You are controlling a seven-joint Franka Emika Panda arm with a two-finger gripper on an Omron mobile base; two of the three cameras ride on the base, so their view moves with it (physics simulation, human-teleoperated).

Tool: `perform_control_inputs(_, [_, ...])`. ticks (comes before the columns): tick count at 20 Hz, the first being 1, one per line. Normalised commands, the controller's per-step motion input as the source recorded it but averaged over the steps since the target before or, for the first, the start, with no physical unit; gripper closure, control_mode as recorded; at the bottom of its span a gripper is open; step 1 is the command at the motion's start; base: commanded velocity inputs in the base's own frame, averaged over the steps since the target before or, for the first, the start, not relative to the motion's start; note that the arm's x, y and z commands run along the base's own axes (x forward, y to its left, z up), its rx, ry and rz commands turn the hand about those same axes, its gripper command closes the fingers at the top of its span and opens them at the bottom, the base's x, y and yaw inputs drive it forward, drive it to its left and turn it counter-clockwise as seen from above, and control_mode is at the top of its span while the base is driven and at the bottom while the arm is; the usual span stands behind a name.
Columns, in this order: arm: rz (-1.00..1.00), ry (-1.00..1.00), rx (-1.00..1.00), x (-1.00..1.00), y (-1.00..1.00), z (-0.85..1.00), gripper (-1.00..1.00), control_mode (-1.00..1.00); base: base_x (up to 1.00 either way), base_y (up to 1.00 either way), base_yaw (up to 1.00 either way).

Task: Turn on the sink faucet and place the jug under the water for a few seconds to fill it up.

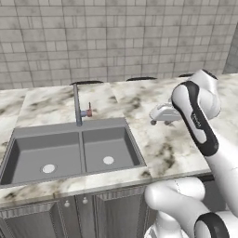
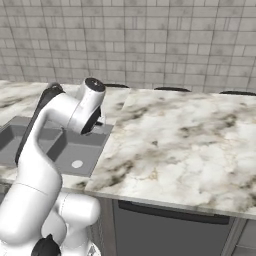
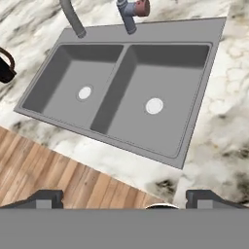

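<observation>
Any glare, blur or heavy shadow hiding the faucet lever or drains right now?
Left base view: even light, faucet sharp, no glare on the sink. Hand view: soft shading on basin walls, both drains plain; the jug is cropped at the edge.

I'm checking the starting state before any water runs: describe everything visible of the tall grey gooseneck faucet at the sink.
The tall thin grey metal gooseneck faucet stands upright on the back rim, behind the divider of the dark grey two-basin sink. Beside its base sits a small side lever with red and blue marks; in the hand view the lever's end looks reddish. No stream falls from the faucet, and both basins look dry. Nothing touches it.
</observation>
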Motion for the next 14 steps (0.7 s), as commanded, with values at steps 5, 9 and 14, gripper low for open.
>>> perform_control_inputs(5, [0.1,0.0,0.11,0.64,0.17,-0.01,-1.0,-1.0,0.0,0.0,0.0])
perform_control_inputs(9, [0.0,0.0,0.09,0.69,0.41,-0.11,-1.0,-1.0,0.0,0.0,0.0])
perform_control_inputs(14, [0.0,0.0,0.08,0.66,0.44,-0.2,-1.0,-1.0,0.0,0.0,0.0])
